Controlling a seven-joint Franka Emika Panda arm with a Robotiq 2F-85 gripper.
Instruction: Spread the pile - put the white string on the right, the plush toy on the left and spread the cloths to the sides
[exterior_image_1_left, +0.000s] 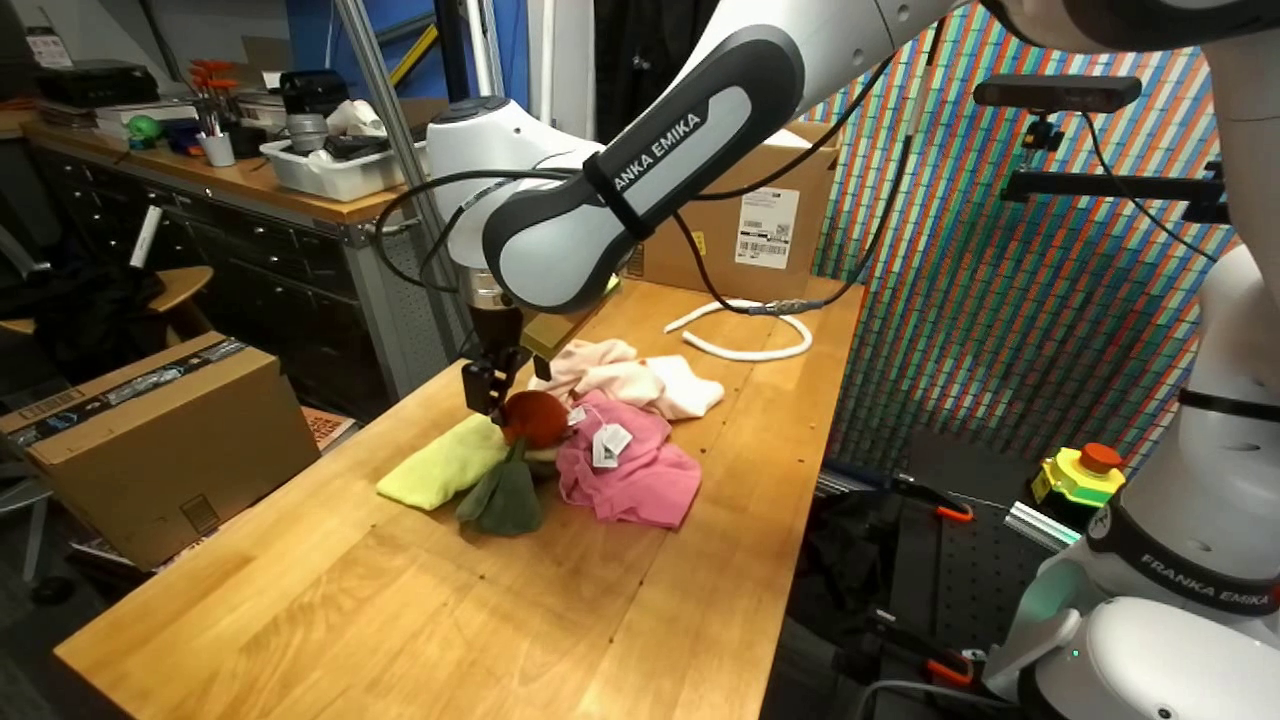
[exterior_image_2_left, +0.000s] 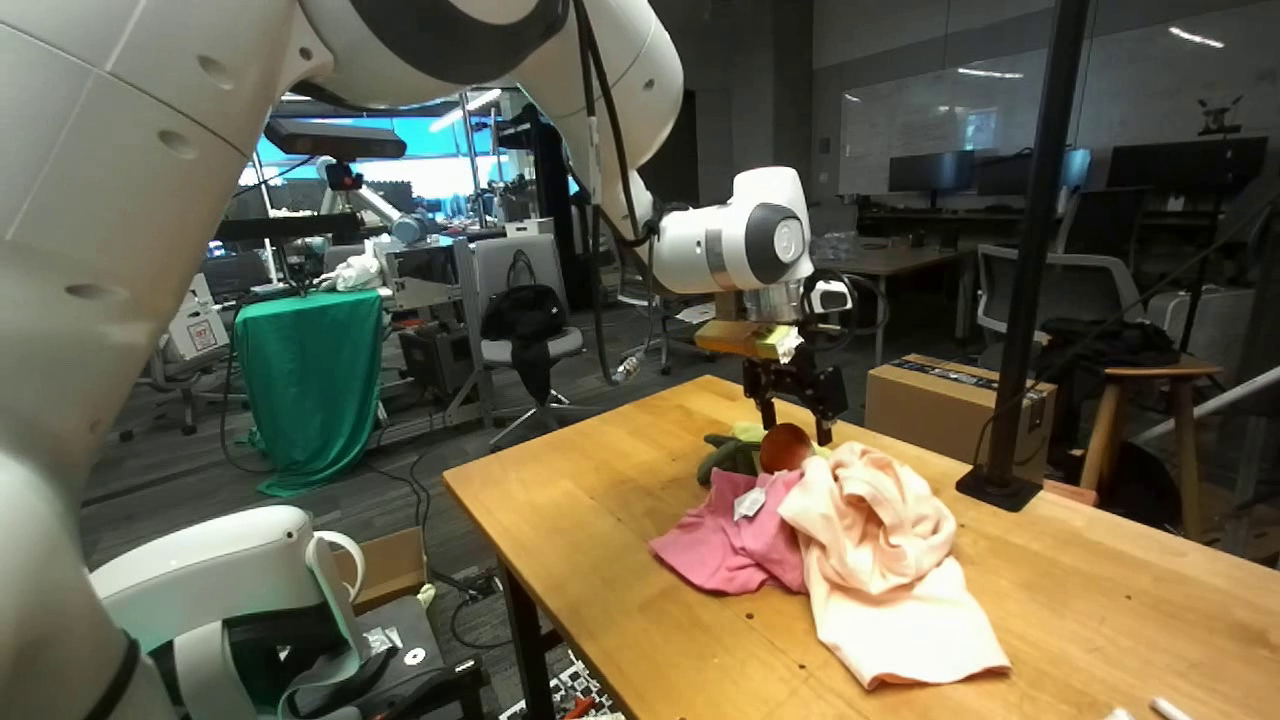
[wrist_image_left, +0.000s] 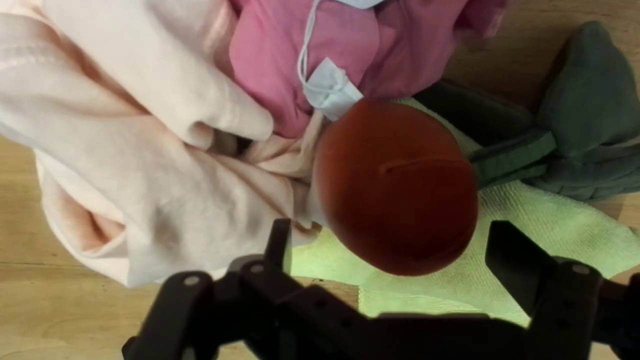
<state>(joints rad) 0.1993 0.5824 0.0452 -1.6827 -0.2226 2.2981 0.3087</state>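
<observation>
Claw is hanging wide at the plush toy

Wrist view: the two fingers are standing far apart and gripping nothing. The plush toy, red and round, is showing between and beyond them, with strips of cloth appearing on both sides. It is resting partly on the yellow-green cloth, and its dark green stem and leaves are spreading to the right. The cream cloth is lying crumpled on the left; the pink cloth is bunching on the far side, a white tag on it reaching the plush toy's edge.

In an exterior view, the white string is curving in an unclosed loop toward the far right of the table. It is lying near the cream cloth, bare wood showing between. The plush toy is sitting mid-heap, the yellow-green cloth lying to its left, the pink cloth to its right and the leaves on the near side.

In an exterior view, the claw is pointing down, its tips appearing level with the plush toy's upper part. The pink cloth is lying nearer, and the cream cloth is trailing away to the near right.
</observation>
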